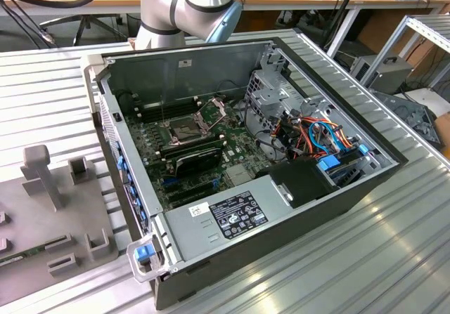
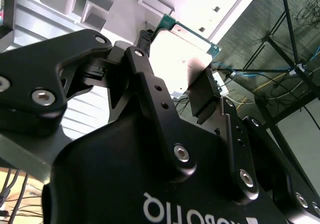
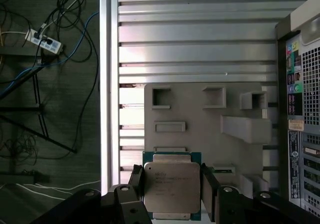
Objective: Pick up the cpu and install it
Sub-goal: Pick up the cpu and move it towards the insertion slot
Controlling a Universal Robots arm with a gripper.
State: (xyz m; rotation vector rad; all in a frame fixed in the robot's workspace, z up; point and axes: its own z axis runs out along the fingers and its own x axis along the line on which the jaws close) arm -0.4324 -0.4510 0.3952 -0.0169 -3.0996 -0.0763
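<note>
1. The cpu point(image 3: 171, 186): a thin, flat square with a pale metal face, held clear of the grey tray point(image 3: 200, 119).
2. Gripper point(image 3: 171, 180): its fingers point(image 3: 209, 194) are clamped on two opposite edges of the cpu.
3. Handling (a judgement): light, stiff, smooth and fragile; best held by its edges and kept level.
4. Open socket point(image 1: 184, 128): inside the computer case point(image 1: 246, 272), to the exterior view's right of the tray.

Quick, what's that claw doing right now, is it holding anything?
The claw is closed on the cpu, gripping it by two opposite edges.
</note>
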